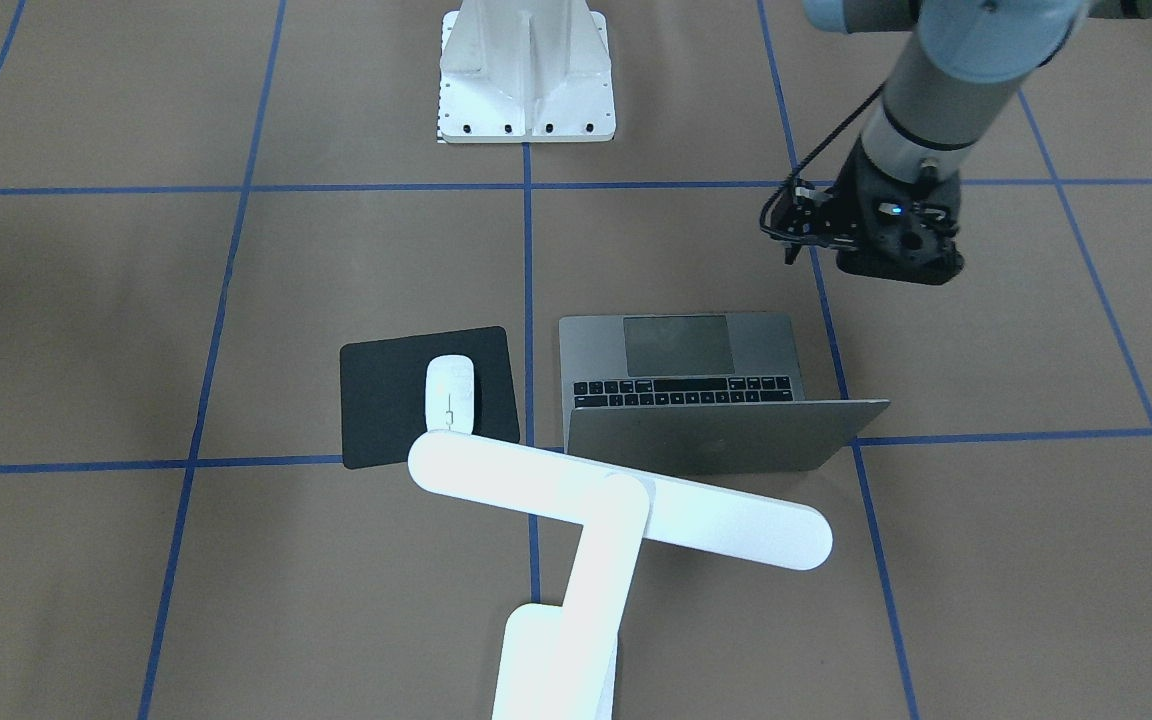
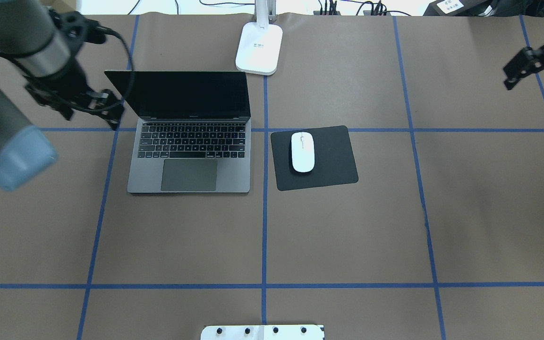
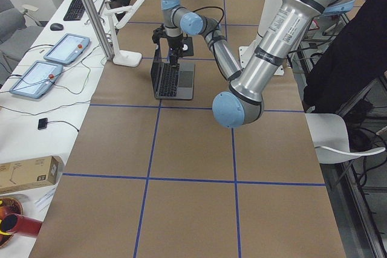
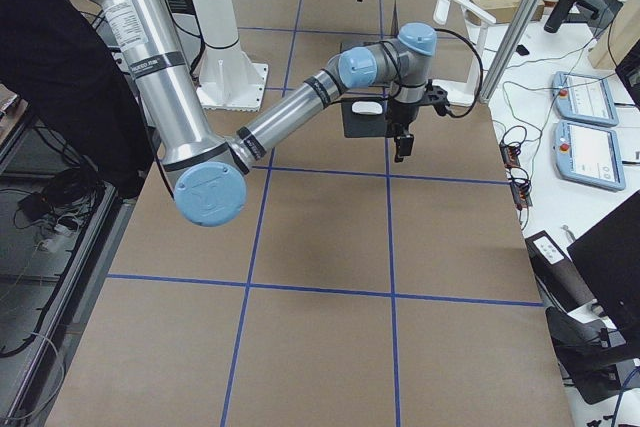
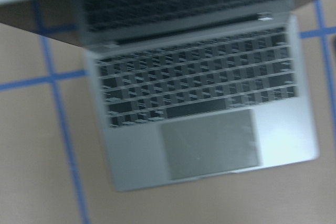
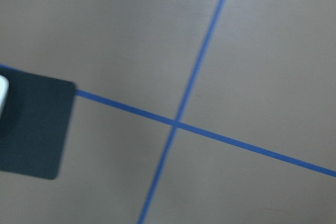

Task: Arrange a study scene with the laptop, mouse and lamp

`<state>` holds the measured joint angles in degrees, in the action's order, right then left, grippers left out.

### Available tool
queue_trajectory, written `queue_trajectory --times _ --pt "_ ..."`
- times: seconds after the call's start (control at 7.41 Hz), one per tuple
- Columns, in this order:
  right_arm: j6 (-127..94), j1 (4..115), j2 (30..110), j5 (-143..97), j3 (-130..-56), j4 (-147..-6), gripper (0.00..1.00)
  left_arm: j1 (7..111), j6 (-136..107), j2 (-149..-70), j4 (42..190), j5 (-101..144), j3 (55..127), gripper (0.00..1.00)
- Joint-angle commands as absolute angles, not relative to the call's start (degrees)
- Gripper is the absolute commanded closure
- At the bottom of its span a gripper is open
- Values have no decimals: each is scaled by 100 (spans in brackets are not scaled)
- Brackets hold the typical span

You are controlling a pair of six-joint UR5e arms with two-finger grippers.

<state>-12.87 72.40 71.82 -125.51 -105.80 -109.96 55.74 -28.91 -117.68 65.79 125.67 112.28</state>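
The left gripper (image 2: 114,113) hangs pointing down just left of the open laptop (image 2: 191,156); the right gripper (image 2: 513,75) hangs well right of the mouse (image 2: 302,152). Both grippers' jaws stand fully open.

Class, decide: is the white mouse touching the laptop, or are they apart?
Apart. In the overhead view the mouse lies on the black pad, with bare table and a blue tape line between it and the laptop.
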Motion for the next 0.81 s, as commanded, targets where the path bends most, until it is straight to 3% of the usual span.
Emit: queue_trajectory --times 0.0,0.27,0.54,0.67 --pt "-523 8073 7628 -12960 -9927 -10582 0 6614 -1333 -10989 6600 12841 11093 1" --pt "515 8708 7944 -13289 -9493 -10564 0 7598 45 -10969 6757 13340 10035 1" --pt "483 8745 8173 -13280 -9536 -10504 0 8312 825 -10960 7641 13351 8742 1" --pt "475 8745 8313 -13263 -9588 -10268 0 8471 826 -10934 7977 13351 8432 1"
